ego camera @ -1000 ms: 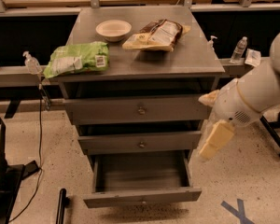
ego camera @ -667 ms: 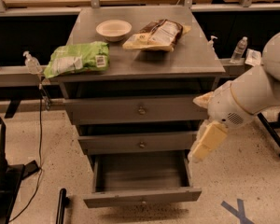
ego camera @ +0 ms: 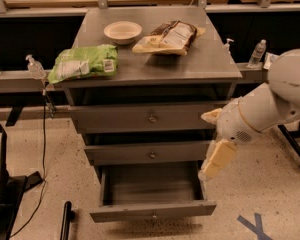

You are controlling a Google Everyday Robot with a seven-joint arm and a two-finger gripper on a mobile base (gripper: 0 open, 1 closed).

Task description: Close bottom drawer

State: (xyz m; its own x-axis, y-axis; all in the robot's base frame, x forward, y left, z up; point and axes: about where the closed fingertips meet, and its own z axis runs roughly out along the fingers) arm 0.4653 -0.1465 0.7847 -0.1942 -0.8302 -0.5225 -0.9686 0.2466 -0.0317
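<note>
The grey cabinet (ego camera: 155, 69) has three drawers. The bottom drawer (ego camera: 152, 211) is pulled far out, its inside bare, its slim front low near the floor with a small round knob (ego camera: 154, 215). The middle drawer (ego camera: 150, 152) and top drawer (ego camera: 147, 117) stick out only a little. My gripper (ego camera: 214, 165) hangs from the white arm (ego camera: 270, 104) at the cabinet's right side, just above the open drawer's right rear corner. It points down and left.
On the cabinet top lie a green bag (ego camera: 84, 62), a white bowl (ego camera: 122, 32) and a brown snack bag (ego camera: 170, 36). Bottles (ego camera: 256, 53) stand on the rail at the right, a sanitizer bottle (ego camera: 34, 66) on the left. Black equipment (ego camera: 2, 194) stands at the floor's left.
The arm and gripper have drifted left and slightly down toward the cabinet's right side. The bottom drawer stays open as before.
</note>
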